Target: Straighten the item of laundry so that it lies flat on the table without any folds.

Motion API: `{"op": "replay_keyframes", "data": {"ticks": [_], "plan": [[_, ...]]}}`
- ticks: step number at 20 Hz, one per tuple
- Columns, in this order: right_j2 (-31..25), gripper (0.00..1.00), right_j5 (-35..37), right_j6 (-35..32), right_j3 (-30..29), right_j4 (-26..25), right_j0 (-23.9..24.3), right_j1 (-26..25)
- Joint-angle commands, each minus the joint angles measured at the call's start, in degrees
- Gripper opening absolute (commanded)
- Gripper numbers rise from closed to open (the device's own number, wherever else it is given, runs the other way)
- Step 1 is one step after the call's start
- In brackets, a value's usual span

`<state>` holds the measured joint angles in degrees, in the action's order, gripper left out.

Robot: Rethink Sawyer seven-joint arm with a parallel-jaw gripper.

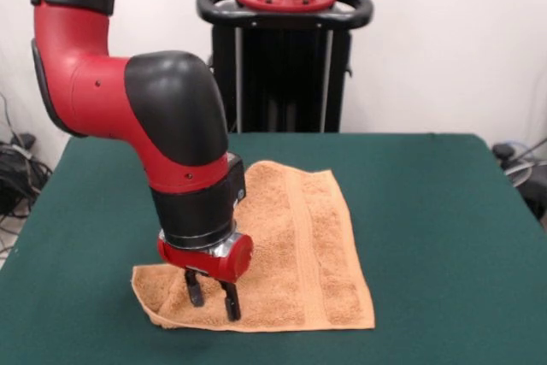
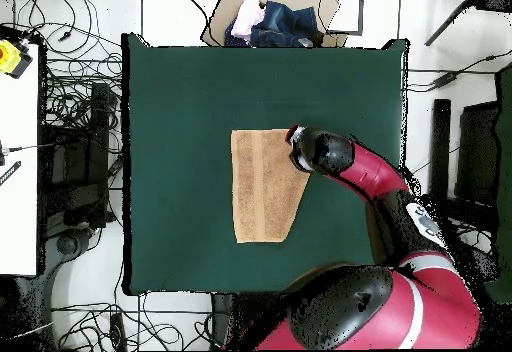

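Observation:
The orange-tan towel, the item of laundry [image 1: 299, 245] [image 2: 262, 183], lies near the middle of the dark green table [image 1: 427, 211] [image 2: 180, 98]. Most of it is spread out, with a woven band running along its length. Its near-left corner in the front view is rumpled and curls up at the edge. My gripper [image 1: 214, 299] points down onto that corner, open, with both fingertips [image 1: 196, 292] touching the cloth. In the overhead view the wrist [image 2: 318, 150] covers the towel's upper right corner and hides the fingers. That side of the towel tapers inward.
A cardboard box of clothes [image 2: 272, 18] sits just past the table's top edge in the overhead view. Cables [image 2: 70, 98] and a white bench [image 2: 18, 148] lie off the left side. The arm's elbow [image 1: 171, 108] is off to the towel's right in that view.

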<state>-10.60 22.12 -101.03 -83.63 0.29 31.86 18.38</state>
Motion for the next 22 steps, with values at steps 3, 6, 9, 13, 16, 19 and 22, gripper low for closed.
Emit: {"op": "replay_keyframes", "data": {"ticks": [3,6,9,13,16,19,22], "plan": [[22.5,1.00,10.6,-35.1,7.1,11.7,-16.9,-3.7],[23.6,1.00,9.9,-34.0,6.9,14.1,-18.1,-4.5],[23.9,1.00,9.8,-34.5,7.3,15.8,-19.3,-5.5],[24.7,1.00,12.9,-38.1,13.2,17.7,-22.2,-9.5],[24.7,1.00,13.9,-41.2,19.2,19.6,-23.9,-14.1],[25.1,1.00,14.7,-44.0,24.3,21.4,-25.2,-18.0],[26.4,1.00,17.5,-45.5,28.2,22.0,-25.9,-19.9]]}}
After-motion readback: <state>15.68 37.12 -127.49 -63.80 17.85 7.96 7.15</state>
